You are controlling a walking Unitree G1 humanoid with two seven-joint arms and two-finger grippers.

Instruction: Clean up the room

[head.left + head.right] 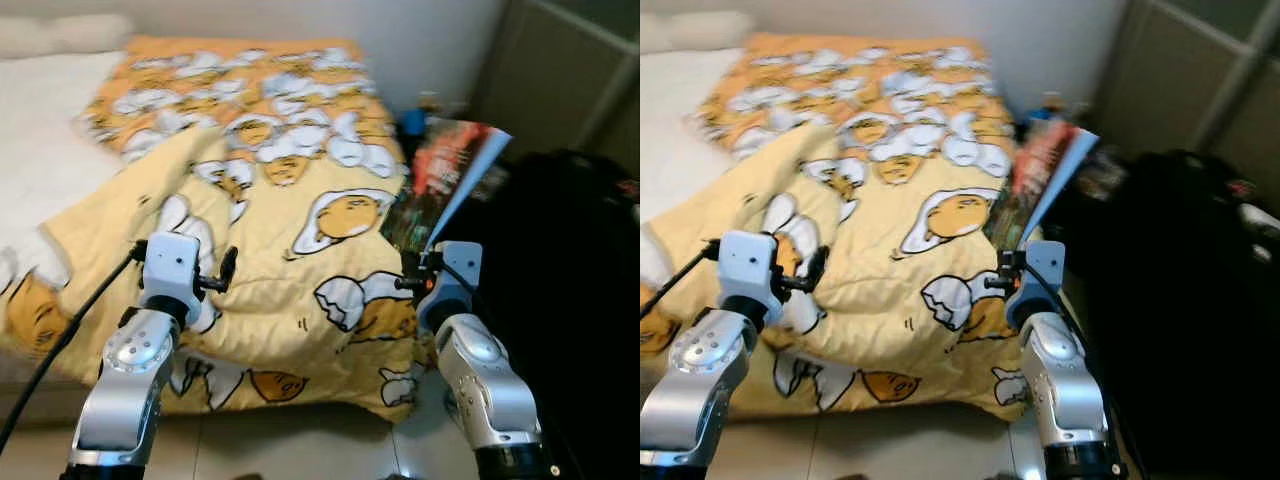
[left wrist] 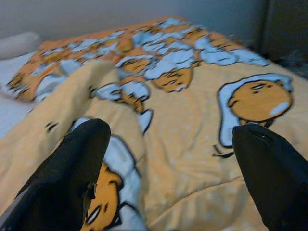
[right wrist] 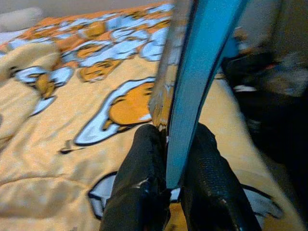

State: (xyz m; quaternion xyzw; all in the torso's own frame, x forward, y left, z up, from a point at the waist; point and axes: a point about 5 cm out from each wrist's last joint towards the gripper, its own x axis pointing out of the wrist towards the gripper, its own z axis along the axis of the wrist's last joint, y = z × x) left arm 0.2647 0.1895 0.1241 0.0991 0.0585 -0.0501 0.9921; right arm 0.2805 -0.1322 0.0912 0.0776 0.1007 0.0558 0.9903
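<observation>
Right claw (image 3: 168,159) pinching magazine (image 1: 447,180) upright, left claw (image 2: 168,163) spread — over yellow blanket (image 1: 300,250)

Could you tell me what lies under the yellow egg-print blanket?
The blanket covers a bed, whose white sheet shows beside it. Whatever else lies beneath is hidden.

yellow egg-print blanket (image 1: 300,240) spread over bed (image 1: 40,160), hanging past foot edge toward tiled floor (image 1: 290,445). left tool (image 1: 225,272) raised over blanket, state of fingers unclear. right tool (image 1: 412,268) at bed's right edge, clamped on magazine (image 1: 445,180) held upright, tilted. dark pile (image 1: 560,270) to the right.
</observation>
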